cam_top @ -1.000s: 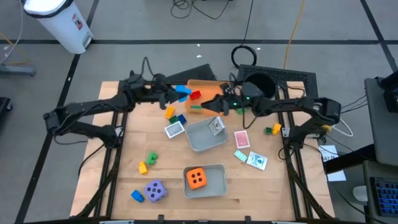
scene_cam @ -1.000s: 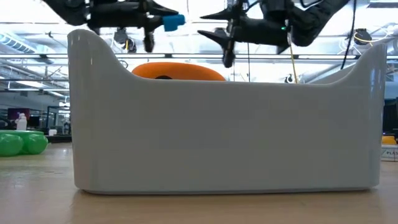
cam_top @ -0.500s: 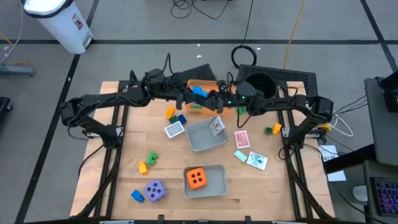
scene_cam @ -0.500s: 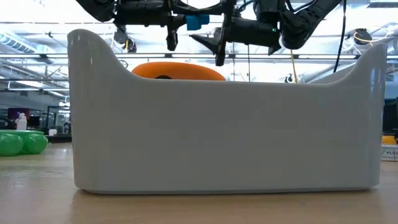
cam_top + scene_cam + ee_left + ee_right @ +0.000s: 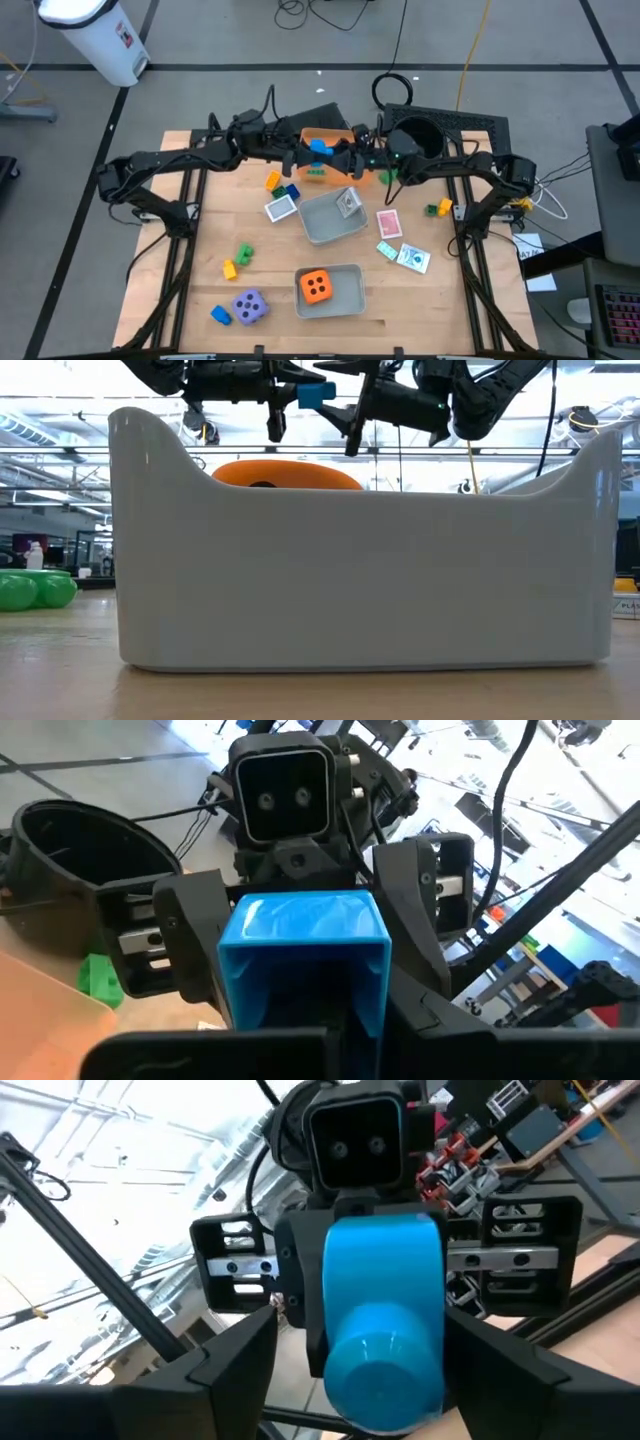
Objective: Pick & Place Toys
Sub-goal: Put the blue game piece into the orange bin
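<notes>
I am pinching a blue brick [image 5: 320, 148] in my left gripper [image 5: 312, 152], fingers pressed tight on it, and holding it in the air above the orange tray [image 5: 327, 140] at the far side of the table [image 5: 200, 290]. My right gripper [image 5: 340, 160] is facing it, fingers spread on either side of the brick's end; I cannot tell whether they are touching it. Beneath them a green brick [image 5: 315, 173] is lying at the tray's near edge. Farther out, a grey tray [image 5: 330, 222] is holding a card [image 5: 347, 203], another tray [image 5: 345, 297] is holding the orange die [image 5: 317, 286], and the purple die [image 5: 248, 306] is sitting near the table's front edge.
</notes>
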You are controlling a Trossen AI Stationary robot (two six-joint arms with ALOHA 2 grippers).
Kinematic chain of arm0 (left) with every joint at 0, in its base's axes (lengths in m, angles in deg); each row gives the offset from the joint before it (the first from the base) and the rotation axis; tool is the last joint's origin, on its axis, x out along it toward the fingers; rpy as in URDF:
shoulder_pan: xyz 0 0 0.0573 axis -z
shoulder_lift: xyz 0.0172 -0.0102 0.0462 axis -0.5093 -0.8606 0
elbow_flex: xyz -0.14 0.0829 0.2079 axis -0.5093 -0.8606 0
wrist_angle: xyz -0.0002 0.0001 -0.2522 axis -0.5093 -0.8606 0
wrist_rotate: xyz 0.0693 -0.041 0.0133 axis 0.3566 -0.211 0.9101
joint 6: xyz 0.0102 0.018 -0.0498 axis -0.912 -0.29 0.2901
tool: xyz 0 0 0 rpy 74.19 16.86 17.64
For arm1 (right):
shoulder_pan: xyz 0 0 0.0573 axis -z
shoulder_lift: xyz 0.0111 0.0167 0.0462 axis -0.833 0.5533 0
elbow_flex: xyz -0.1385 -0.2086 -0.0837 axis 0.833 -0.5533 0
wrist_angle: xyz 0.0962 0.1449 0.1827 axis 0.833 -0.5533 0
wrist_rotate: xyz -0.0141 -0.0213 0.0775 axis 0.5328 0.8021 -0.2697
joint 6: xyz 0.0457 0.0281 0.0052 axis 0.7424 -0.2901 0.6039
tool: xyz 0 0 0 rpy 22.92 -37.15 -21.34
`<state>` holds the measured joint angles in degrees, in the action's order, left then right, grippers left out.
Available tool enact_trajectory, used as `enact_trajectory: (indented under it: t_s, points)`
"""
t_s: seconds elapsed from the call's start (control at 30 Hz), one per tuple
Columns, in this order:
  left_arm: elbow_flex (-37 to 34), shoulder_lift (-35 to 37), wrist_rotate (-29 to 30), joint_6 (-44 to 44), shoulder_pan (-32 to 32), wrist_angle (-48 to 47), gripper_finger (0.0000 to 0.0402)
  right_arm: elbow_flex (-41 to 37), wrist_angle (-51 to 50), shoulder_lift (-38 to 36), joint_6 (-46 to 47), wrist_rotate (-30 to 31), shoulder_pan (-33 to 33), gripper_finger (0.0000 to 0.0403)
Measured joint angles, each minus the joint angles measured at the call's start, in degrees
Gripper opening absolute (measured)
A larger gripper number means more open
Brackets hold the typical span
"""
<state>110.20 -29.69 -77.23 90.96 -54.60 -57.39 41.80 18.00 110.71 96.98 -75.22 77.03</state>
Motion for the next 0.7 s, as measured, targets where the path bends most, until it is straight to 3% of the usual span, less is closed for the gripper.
enact_trajectory:
  t_s: [0.7]
  points:
    - [-0.1, 0.0, 3.7, 2.5, 0.0, 2.2, 0.0020, 0.0, -3.0, -0.1, 0.6, -1.6, 0.3, 0.0253]
